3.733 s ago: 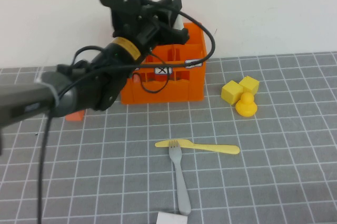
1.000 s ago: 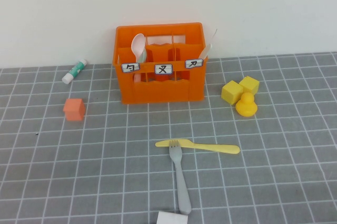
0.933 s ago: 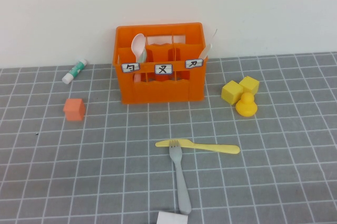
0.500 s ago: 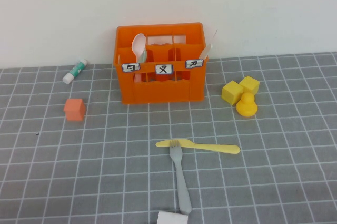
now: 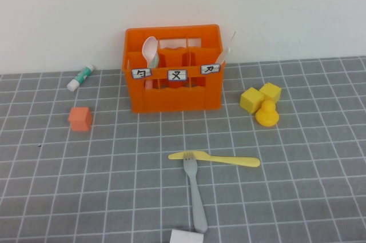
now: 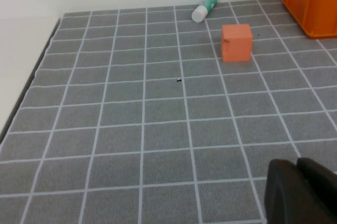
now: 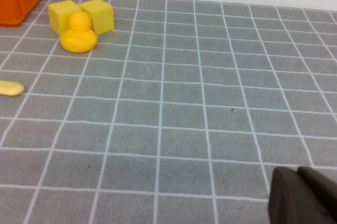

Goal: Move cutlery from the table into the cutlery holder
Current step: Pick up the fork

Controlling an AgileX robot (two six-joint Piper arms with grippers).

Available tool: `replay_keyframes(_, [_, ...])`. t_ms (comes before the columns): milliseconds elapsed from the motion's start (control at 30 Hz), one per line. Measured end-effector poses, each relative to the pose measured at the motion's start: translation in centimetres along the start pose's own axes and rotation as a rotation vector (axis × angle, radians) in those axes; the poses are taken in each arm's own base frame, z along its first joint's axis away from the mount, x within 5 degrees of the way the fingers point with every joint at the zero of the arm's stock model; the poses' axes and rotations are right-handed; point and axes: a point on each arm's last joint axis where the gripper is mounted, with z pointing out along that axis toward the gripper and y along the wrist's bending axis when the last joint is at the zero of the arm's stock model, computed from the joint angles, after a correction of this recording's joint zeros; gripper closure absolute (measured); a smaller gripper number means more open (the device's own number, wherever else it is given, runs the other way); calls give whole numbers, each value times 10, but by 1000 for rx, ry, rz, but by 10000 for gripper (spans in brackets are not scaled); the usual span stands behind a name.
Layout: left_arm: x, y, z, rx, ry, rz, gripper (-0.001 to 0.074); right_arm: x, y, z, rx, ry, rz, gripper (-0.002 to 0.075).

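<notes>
Where white wall meets gridded table, both end effectors' corners, grip state perhaps unreadable.

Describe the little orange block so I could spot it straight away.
Find the big orange crate at the back of the grey table. The orange block sits alone on the table to the crate's left, nearer than the white-and-green tube. It is a plain small cube, paler than the crate.

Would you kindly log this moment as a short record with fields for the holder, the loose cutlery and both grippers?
holder: cutlery holder upright at the table's far edge, white spoon and white knife inside
loose cutlery: grey fork, tines touching pale yellow knife
left gripper: low over bare table, away from the cutlery
right gripper: likewise
</notes>
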Motion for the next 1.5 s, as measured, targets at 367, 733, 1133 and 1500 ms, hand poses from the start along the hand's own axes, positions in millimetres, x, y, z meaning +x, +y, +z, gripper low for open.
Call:
replay_keyframes(367, [0,0,0,0,4,2,735,0,0,0,0,0,0,729])
replay_keyframes(733, [0,0,0,0,3,8,735,-2,3,1,-38,-36,167,729])
replay_keyframes(1133, [0,0,0,0,3,8,735,-15,15,-2,-227,-110,753,729])
replay_keyframes(1500, [0,0,0,0,3,8,735,-17,16,-3,-236,-123,696,729])
